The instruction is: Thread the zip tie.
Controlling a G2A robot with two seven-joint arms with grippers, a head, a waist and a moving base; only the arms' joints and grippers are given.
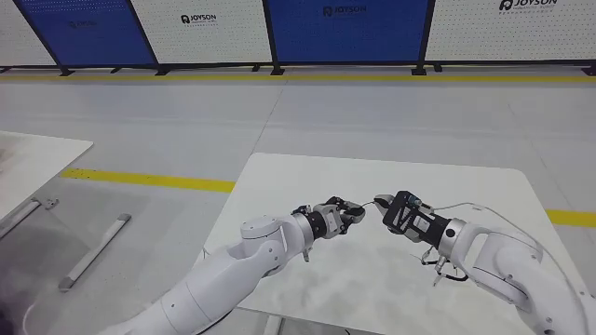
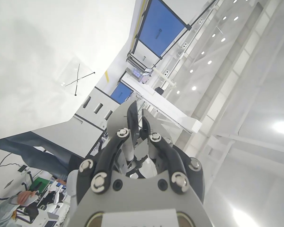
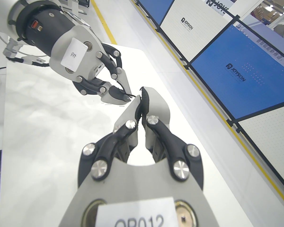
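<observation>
Left gripper [image 3: 126,96] is pinched nearly closed on one end of the thin black zip tie [image 3: 132,95], its fingertips tilted down toward the white table [image 3: 37,119]. Facing it, the right gripper [image 3: 140,100] has its jaws pressed together with the dark pads meeting, and a short dark end sticks out just above its tips, so it seems to grip the tie's other end, though the contact itself is too small to see clearly. From the top view the left gripper [image 1: 352,210] and right gripper [image 1: 384,207] meet tip to tip above the middle of the table [image 1: 372,279], with the zip tie [image 1: 371,202] as a short dark arc between them, clear of the surface. In the left wrist view the left gripper [image 2: 139,119] shows a narrow gap, and two thin dark strips [image 2: 78,81] lie crossed on the table [image 2: 37,24], well apart from both grippers.
</observation>
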